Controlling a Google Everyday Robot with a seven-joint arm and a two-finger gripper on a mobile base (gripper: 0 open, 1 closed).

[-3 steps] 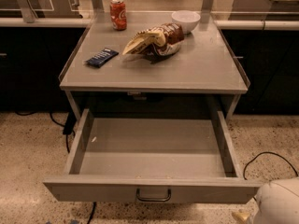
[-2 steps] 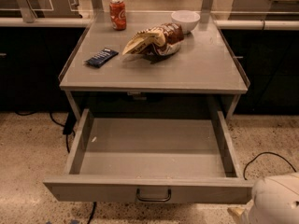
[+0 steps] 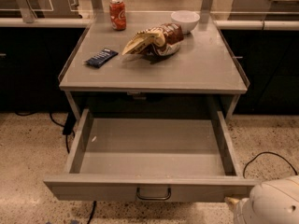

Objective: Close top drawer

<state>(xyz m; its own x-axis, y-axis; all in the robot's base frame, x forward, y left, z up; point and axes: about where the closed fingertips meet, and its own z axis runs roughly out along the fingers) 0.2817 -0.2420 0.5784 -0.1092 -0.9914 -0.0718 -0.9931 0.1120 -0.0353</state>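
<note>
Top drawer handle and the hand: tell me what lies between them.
Camera view: only the bare grey front of the top drawer lies between its handle and the hand, which sits at lower right off the front's right end.

Speckled terrazzo floor [image 3: 28, 171], dark cabinets [image 3: 32, 64] behind — grey table [image 3: 210, 73] in front

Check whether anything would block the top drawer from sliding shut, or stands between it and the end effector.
Nothing visible does. The top drawer stands pulled out, its inside bare, and the slot under the tabletop shows no obstruction. The end effector sits at the lower right, beside the drawer front's right end, with nothing between.
</note>
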